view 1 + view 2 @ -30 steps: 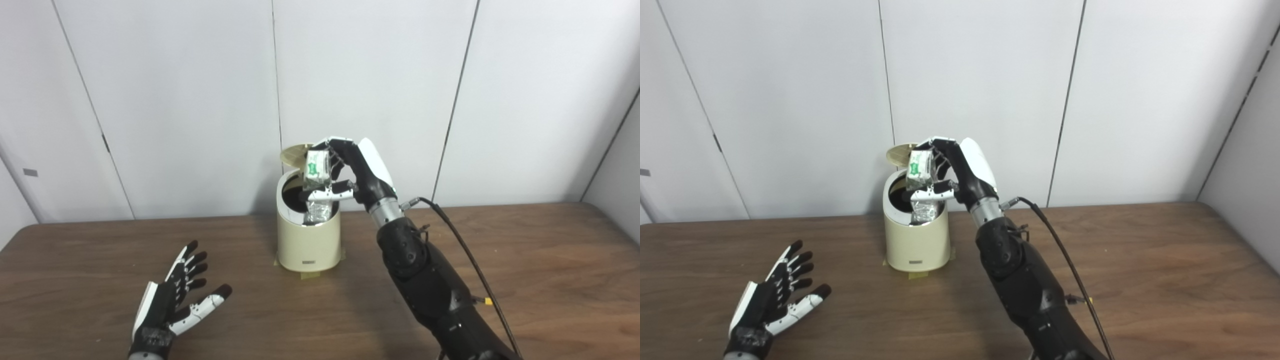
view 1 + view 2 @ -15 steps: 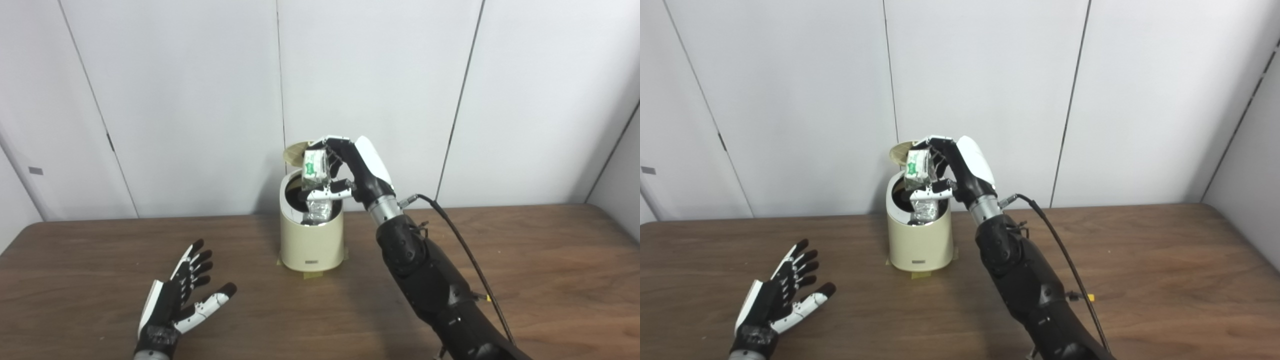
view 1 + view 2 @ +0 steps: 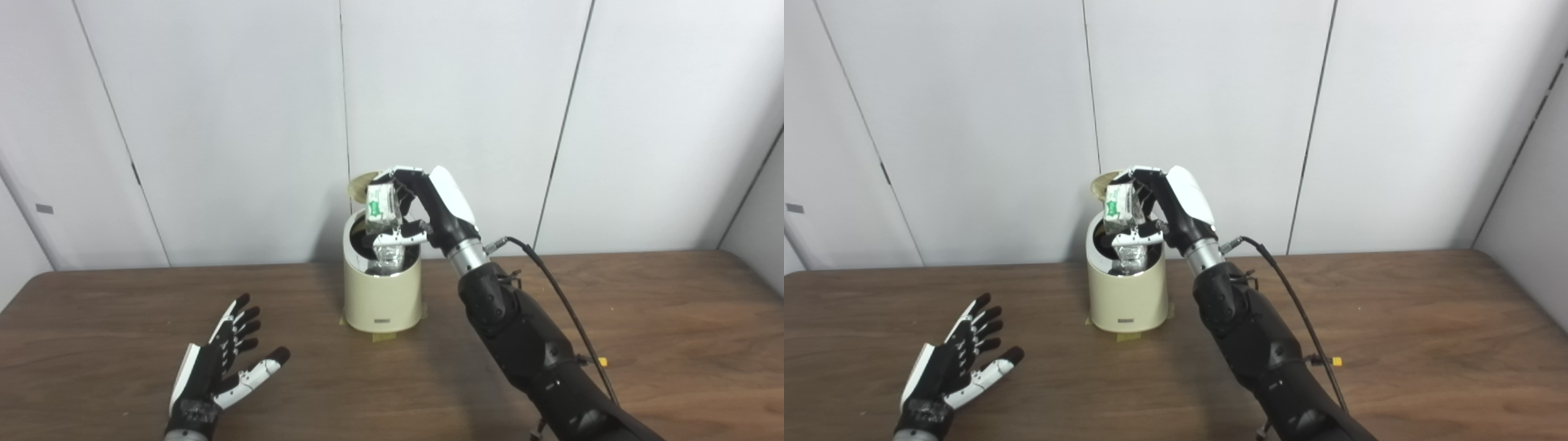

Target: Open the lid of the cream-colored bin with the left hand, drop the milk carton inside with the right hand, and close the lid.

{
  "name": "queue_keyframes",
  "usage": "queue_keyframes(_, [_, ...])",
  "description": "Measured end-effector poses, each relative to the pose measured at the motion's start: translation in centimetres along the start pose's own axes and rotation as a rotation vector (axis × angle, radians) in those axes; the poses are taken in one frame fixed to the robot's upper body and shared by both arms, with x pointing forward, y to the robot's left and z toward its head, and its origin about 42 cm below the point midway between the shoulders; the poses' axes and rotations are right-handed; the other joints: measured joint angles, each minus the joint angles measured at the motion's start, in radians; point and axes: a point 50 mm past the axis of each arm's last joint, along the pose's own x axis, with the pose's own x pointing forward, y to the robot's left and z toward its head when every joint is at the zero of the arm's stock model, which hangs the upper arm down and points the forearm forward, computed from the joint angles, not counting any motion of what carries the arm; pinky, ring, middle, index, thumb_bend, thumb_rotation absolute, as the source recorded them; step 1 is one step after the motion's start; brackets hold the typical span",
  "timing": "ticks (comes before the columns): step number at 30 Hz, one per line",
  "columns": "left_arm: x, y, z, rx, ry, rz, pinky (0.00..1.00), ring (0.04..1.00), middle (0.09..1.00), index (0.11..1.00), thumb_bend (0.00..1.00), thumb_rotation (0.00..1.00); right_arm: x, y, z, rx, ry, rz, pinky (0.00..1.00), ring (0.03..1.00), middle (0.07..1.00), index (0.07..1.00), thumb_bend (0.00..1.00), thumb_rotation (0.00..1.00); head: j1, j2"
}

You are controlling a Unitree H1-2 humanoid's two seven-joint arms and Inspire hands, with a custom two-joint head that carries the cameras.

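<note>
The milk carton (image 3: 382,206) stands nearly upright, long axis vertical, its top tipped slightly left, right over the mouth of the cream-colored bin (image 3: 382,294), whose lid (image 3: 360,183) is flipped up behind. The right robot hand (image 3: 422,208) is clamped on it. The left robot hand (image 3: 222,367) hovers spread and empty above the tabletop (image 3: 674,318).

1. The bin (image 3: 382,297) is a cream cylinder standing upright on the bench, its dark mouth open.
2. Its round lid (image 3: 360,184) stands tipped up behind the mouth.
3. The carton (image 3: 381,207), white with green print, hangs upright over the opening, held in the right hand (image 3: 432,211).
4. The carton's lower part looks crumpled and silvery, perhaps foil.
</note>
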Motion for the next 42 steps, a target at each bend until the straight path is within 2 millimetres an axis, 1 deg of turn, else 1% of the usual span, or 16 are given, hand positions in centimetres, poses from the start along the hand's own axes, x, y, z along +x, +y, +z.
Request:
queue_keyframes(4, [0.0, -0.1, 0.0, -0.008, 0.000, 0.000, 0.83, 0.877, 0.911, 0.974, 0.81, 0.40, 0.1, 0.1, -0.1, -0.019, -0.028, 0.007, 0.35, 0.403, 0.484, 0.513, 0.52, 0.00, 0.000, -0.002])
queue_keyframes(15, [0.0, -0.1, 0.0, -0.008, 0.000, 0.000, 0.82, 0.876, 0.909, 0.970, 0.82, 0.39, -0.1, 0.4, -0.4, -0.062, -0.039, 0.029, 0.37, 0.410, 0.486, 0.510, 0.52, 0.00, -0.003, 0.002])
queue_keyframes(19, [0.0, 0.0, 0.0, -0.006, 0.000, -0.001, 0.82, 0.872, 0.908, 0.974, 0.81, 0.41, -0.2, 0.3, -0.7, -0.075, -0.041, 0.035, 0.37, 0.415, 0.486, 0.507, 0.52, 0.00, -0.003, 0.005])
queue_keyframes(21, [0.0, 0.0, 0.0, -0.005, 0.000, -0.001, 0.81, 0.870, 0.905, 0.974, 0.81, 0.41, -0.2, 0.3, -0.8, -0.074, -0.035, 0.050, 0.37, 0.415, 0.501, 0.525, 0.52, 0.00, -0.005, 0.006])
queue_keyframes(22, [0.0, 0.0, 0.0, -0.005, 0.000, -0.001, 0.81, 0.870, 0.905, 0.973, 0.81, 0.40, -0.1, 0.3, -0.8, -0.079, -0.029, 0.072, 0.39, 0.474, 0.495, 0.516, 0.52, 0.00, -0.006, 0.006])
queue_keyframes(23, [0.0, 0.0, 0.0, -0.005, 0.000, -0.001, 0.81, 0.870, 0.905, 0.973, 0.82, 0.40, -0.1, 0.3, -0.9, -0.088, -0.015, 0.095, 0.44, 0.562, 0.616, 0.629, 0.68, 0.03, -0.006, 0.006])
queue_keyframes(24, [0.0, 0.0, 0.0, -0.005, 0.000, 0.000, 0.81, 0.871, 0.905, 0.971, 0.82, 0.40, 0.0, 0.2, -1.0, -0.101, 0.000, 0.127, 0.51, 0.647, 0.717, 0.718, 0.80, 0.06, -0.006, 0.006])
queue_keyframes(25, [0.0, 0.0, 0.0, -0.005, 0.000, 0.000, 0.81, 0.870, 0.903, 0.970, 0.82, 0.40, 0.1, 0.1, -1.0, -0.115, 0.008, 0.149, 0.54, 0.683, 0.758, 0.752, 0.85, 0.07, -0.006, 0.005])
queue_keyframes(26, [0.0, 0.0, 0.0, -0.004, 0.000, 0.000, 0.81, 0.871, 0.903, 0.970, 0.82, 0.40, 0.2, 0.0, -0.9, -0.127, 0.008, 0.164, 0.59, 0.726, 0.794, 0.778, 0.87, 0.09, -0.006, 0.005])
queue_keyframes(27, [0.0, 0.0, 0.0, -0.004, 0.000, 0.000, 0.80, 0.868, 0.902, 0.970, 0.82, 0.40, 0.3, -0.1, -0.8, -0.137, 0.002, 0.178, 0.63, 0.758, 0.823, 0.799, 0.89, 0.10, -0.006, 0.006])
queue_keyframes(29, [0.0, 0.0, 0.0, -0.004, 0.000, 0.000, 0.81, 0.868, 0.900, 0.969, 0.82, 0.40, 0.4, -0.2, -0.5, -0.147, -0.003, 0.200, 0.67, 0.783, 0.843, 0.816, 0.89, 0.10, -0.006, 0.006])
queue_keyframes(33, [0.0, 0.1, 0.0, -0.004, 0.000, 0.000, 0.83, 0.878, 0.909, 0.971, 0.82, 0.40, 0.5, -0.3, -0.2, -0.159, -0.007, 0.226, 0.67, 0.797, 0.877, 0.855, 0.89, 0.12, -0.008, 0.005])
queue_keyframes(35, [0.0, 0.1, 0.0, -0.003, 0.000, 0.000, 0.81, 0.872, 0.907, 0.970, 0.81, 0.39, 0.5, -0.3, -0.1, -0.169, -0.009, 0.239, 0.67, 0.802, 0.884, 0.865, 0.89, 0.13, -0.008, 0.006])
queue_keyframes(38, [0.0, 0.1, 0.0, -0.003, 0.000, 0.000, 0.80, 0.871, 0.907, 0.970, 0.82, 0.39, 0.3, -0.3, -0.1, -0.171, -0.008, 0.242, 0.66, 0.804, 0.885, 0.869, 0.89, 0.12, -0.009, 0.006])
queue_keyframes(41, [0.0, 0.1, 0.0, -0.003, 0.000, -0.001, 0.82, 0.879, 0.912, 0.973, 0.82, 0.39, 0.1, -0.3, 0.0, -0.171, -0.011, 0.241, 0.66, 0.796, 0.877, 0.866, 0.88, 0.13, -0.008, 0.008])
queue_keyframes(42, [0.0, 0.1, 0.0, -0.004, 0.000, -0.002, 0.81, 0.875, 0.909, 0.972, 0.81, 0.39, 0.1, -0.3, 0.0, -0.171, -0.012, 0.240, 0.64, 0.778, 0.861, 0.854, 0.88, 0.13, -0.008, 0.008])
